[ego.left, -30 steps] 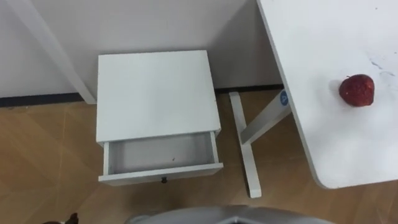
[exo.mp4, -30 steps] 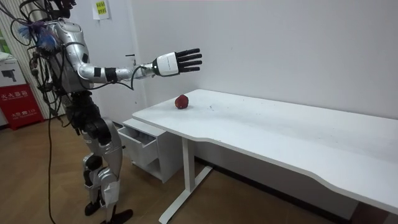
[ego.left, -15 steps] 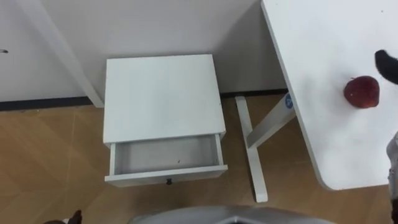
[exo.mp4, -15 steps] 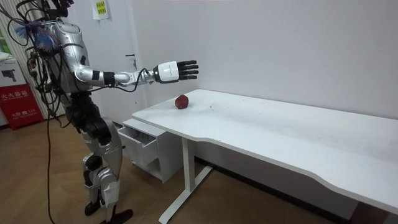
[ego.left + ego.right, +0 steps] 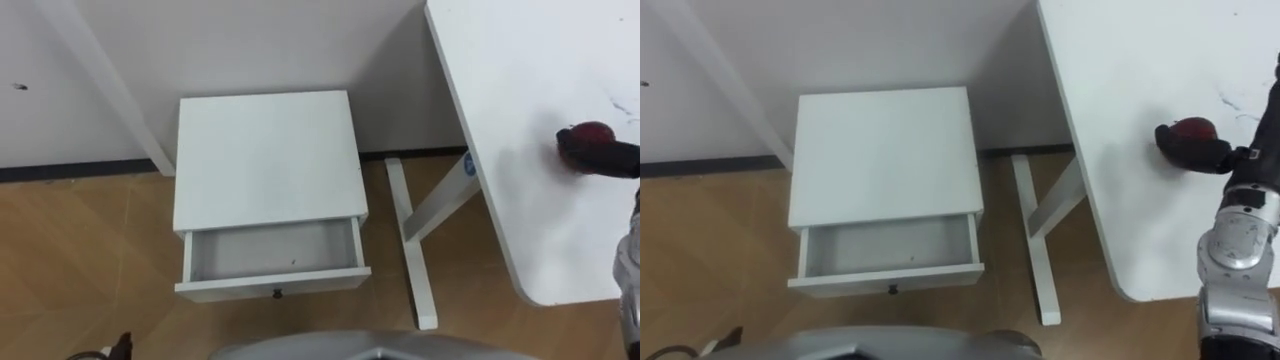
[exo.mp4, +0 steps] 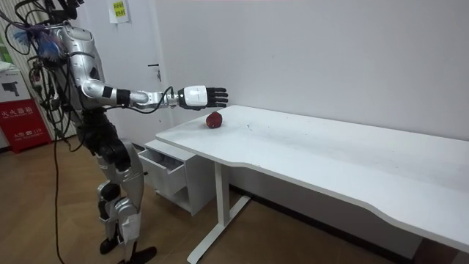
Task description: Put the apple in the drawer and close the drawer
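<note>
Apple (image 6: 214, 119) on white table (image 5: 530, 120) under straight-fingered right robot hand (image 6: 199, 95); drawer (image 5: 272, 284) ajar nearby

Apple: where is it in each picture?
Left eye view: apple at far right on the white table, partly covered by the right hand.
Room view: apple on the table end at the room view's left, below the hand.
Right eye view: apple at right, same spot.
Shared landmark: the open drawer.
</note>
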You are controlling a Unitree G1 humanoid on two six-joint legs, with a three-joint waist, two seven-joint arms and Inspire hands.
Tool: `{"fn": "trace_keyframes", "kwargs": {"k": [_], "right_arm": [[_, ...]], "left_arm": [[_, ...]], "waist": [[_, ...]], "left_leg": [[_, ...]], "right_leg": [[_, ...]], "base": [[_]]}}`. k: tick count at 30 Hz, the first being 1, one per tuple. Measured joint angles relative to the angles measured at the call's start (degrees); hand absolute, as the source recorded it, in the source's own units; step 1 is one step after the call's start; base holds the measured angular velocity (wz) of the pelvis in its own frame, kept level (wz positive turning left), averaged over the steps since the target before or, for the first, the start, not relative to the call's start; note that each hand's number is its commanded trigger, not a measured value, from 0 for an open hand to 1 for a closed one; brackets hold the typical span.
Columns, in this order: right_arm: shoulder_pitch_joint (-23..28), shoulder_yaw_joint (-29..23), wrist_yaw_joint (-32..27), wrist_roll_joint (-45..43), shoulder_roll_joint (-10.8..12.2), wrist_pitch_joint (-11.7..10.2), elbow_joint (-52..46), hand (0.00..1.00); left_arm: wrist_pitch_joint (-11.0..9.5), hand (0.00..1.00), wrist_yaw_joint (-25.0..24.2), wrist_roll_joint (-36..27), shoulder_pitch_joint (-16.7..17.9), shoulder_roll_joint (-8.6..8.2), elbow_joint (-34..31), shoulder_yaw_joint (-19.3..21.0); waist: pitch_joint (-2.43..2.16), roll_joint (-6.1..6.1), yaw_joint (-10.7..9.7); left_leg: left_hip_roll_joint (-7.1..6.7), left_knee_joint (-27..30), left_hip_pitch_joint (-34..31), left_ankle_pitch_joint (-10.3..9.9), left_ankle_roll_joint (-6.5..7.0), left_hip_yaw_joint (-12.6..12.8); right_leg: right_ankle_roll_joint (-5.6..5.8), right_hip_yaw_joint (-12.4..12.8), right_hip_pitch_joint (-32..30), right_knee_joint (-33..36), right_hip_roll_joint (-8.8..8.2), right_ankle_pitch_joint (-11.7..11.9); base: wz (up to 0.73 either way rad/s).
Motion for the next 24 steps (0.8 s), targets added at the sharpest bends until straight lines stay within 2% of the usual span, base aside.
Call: {"fn": "trace_keyframes", "kwargs": {"k": [2, 7, 11, 18, 21, 22, 23, 24], "right_arm": [[0.2, 0.3, 0.0, -0.1, 0.0, -0.1, 1.0, 0.00], [1.5, 5.0, 1.0, -0.9, 0.3, 0.0, 6.8, 0.00], [1.5, 5.0, 2.1, -1.2, 0.4, -0.1, 8.4, 0.00], [0.4, 4.9, 3.9, -1.2, 0.5, -1.1, 11.5, 0.00], [-0.9, 4.7, 4.3, -1.2, 0.5, -1.2, 13.2, 0.00], [-1.0, 4.5, 4.4, -1.1, 0.5, -1.3, 13.6, 0.51], [-1.0, 4.4, 4.5, -1.1, 0.5, -1.5, 13.9, 0.57], [-1.4, 4.3, 4.8, -1.1, 0.4, -2.1, 15.0, 0.78]], "left_arm": [[0.0, 0.00, 0.0, -0.1, 0.1, 0.01, 0.2, 0.0], [0.0, 0.00, 0.1, -0.2, -0.1, 0.04, 0.5, -2.2], [-0.6, 0.00, 0.1, -0.2, -0.1, 0.09, 1.1, -2.3], [-0.7, 0.00, -0.1, -0.1, 0.2, 0.74, 1.8, -3.4], [-0.7, 0.00, -0.8, 0.0, 0.5, 1.17, 1.8, -3.4], [-0.6, 0.00, -0.9, 0.2, 0.5, 1.28, 1.8, -3.4], [-0.6, 0.00, -1.0, 0.3, 0.5, 1.34, 1.7, -3.4], [-0.6, 0.00, -1.1, 0.3, 0.6, 1.44, 1.7, -3.4]], "waist": [[0.00, -0.06, 0.1], [-0.06, -0.30, 0.1], [-0.24, -0.61, 0.0], [0.11, -1.22, -0.1], [0.09, -1.31, -0.1], [0.07, -1.26, -0.1], [0.07, -1.25, -0.1], [0.06, -1.25, -0.1]], "left_leg": [[-0.06, 0.0, 0.0, 0.0, 0.00, 0.0], [-0.13, -0.1, -0.1, 0.0, -0.01, 0.0], [-0.18, -0.3, 0.0, 0.0, -0.01, 0.0], [-0.06, -0.2, 0.1, 0.0, -0.02, -0.3], [-0.07, -0.2, 0.1, 0.0, 0.00, -0.5], [-0.10, -0.2, 0.1, 0.0, 0.00, -0.5], [-0.11, -0.2, 0.1, 0.0, 0.00, -0.5], [-0.12, -0.1, 0.1, 0.0, 0.01, -0.5]], "right_leg": [[0.00, 0.0, 0.0, -0.1, 0.03, 0.0], [0.00, -0.1, 0.0, -0.3, 0.03, 0.0], [0.00, -0.1, 0.0, -0.3, 0.00, 0.0], [0.01, -0.4, 0.5, -0.3, 0.04, 0.0], [0.00, -0.4, 0.6, -0.3, 0.04, 0.0], [0.01, -0.4, 0.6, -0.3, 0.04, 0.1], [0.01, -0.4, 0.7, -0.3, 0.04, 0.1], [-0.01, -0.6, 0.7, -0.3, 0.02, 0.1]], "base": [[0.00], [0.00], [0.00], [0.02], [0.00], [0.00], [0.00], [0.00]]}}
